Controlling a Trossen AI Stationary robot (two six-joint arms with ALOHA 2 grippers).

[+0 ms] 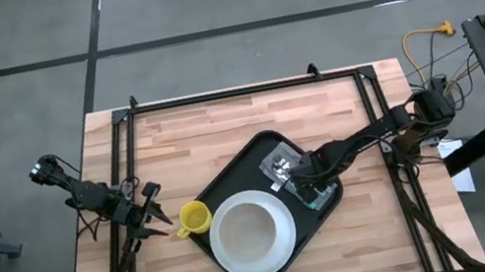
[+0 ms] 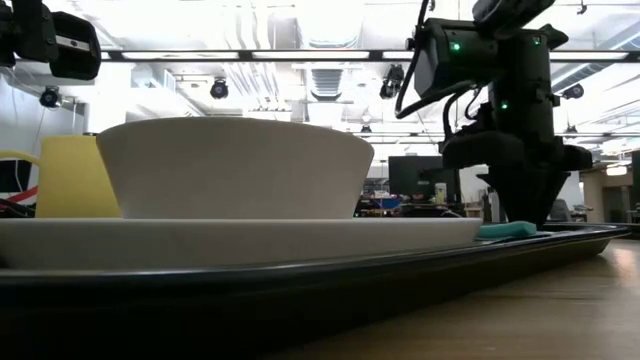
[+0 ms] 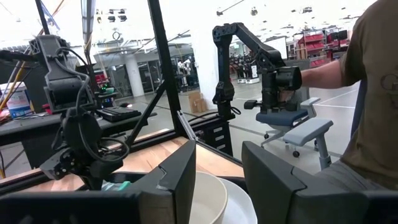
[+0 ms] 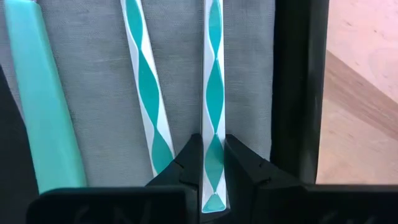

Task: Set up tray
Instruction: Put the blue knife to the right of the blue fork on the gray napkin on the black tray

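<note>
The right claw [image 4: 213, 163], clamped on a teal-and-white utensil [image 4: 213, 93], sits over the tray [image 1: 229, 173]'s right end, handle running lengthwise along the rim; left claw [image 1: 148, 213] waits apart.

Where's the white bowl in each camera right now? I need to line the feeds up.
High view: white bowl sits on the white plate, at the tray's near-left end.
Low view: bowl fills centre-left, on the plate.
Left wrist view: bowl's rim shows between the left gripper's fingers.
Right wrist view: not in it.
Shared landmark: the yellow mug, beside the bowl.
</note>
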